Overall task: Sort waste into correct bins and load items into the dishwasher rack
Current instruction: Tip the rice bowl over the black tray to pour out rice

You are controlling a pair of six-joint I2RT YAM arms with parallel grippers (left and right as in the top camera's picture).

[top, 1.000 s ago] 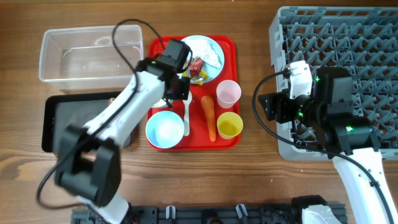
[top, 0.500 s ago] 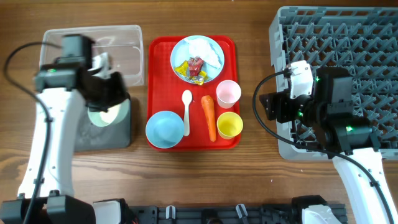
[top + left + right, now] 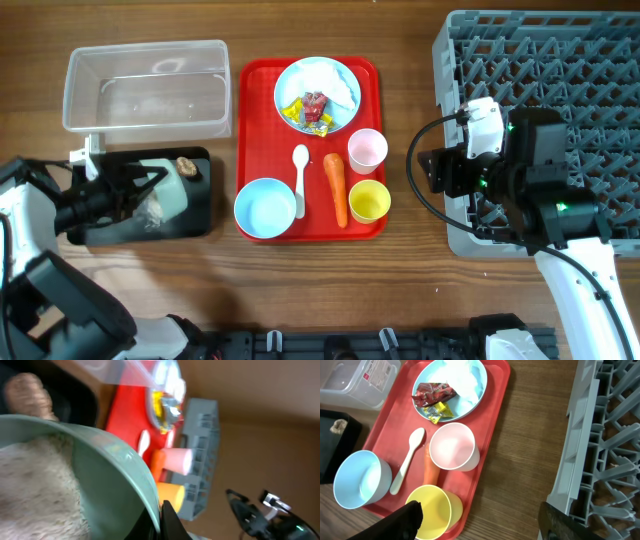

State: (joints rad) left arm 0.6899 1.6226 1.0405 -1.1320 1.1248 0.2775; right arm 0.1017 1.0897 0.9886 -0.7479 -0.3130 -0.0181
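My left gripper (image 3: 135, 196) is shut on the rim of a pale green bowl (image 3: 165, 195) and holds it tilted over the black tray (image 3: 195, 215). White rice (image 3: 35, 485) is still in the bowl, and my fingers (image 3: 160, 517) pinch its rim. A brown lump (image 3: 186, 167) lies in the black tray. On the red tray (image 3: 375, 225) are a plate (image 3: 340, 80) with wrappers (image 3: 315, 110), a spoon (image 3: 300, 178), a carrot (image 3: 336, 187), a pink cup (image 3: 366, 150), a yellow cup (image 3: 369, 201) and a second bowl (image 3: 265, 207). My right gripper (image 3: 482, 525) is open and empty beside the yellow cup (image 3: 432, 510).
The clear tub (image 3: 145, 85) stands behind the black tray. The grey rack (image 3: 560, 90) fills the right side, and its edge (image 3: 590, 460) is close to my right gripper. Bare wood lies between the red tray and the rack.
My left arm carried the rice bowl from the red tray to the black tray, then swung to the lower left and tilted it. The brown lump now lies in the black tray. The right arm has not moved.
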